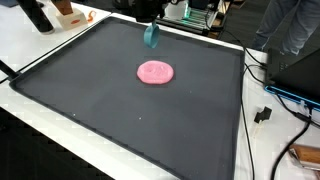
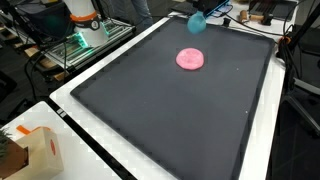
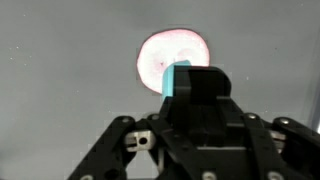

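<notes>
A round pink piece of dough [image 1: 155, 72] lies flat on the black mat [image 1: 120, 110], a little behind the middle; it also shows in the other exterior view as the pink dough [image 2: 190, 59]. My gripper [image 1: 151, 30] hangs over the mat's far edge, shut on a small teal object [image 1: 151, 37] that is held clear of the surface. In an exterior view the teal object [image 2: 197, 22] is just beyond the dough. In the wrist view the teal object [image 3: 177, 80] sticks out beside a black finger [image 3: 208, 88], with the pink dough [image 3: 162, 52] below and ahead of it.
The mat covers a white table [image 2: 70, 95]. A cardboard box [image 2: 35, 150] sits at one table corner. Cables and a plug [image 1: 264, 113] lie along one side. Equipment with an orange-and-white part [image 2: 82, 17] and a green-lit rack [image 2: 80, 42] stands beyond the table.
</notes>
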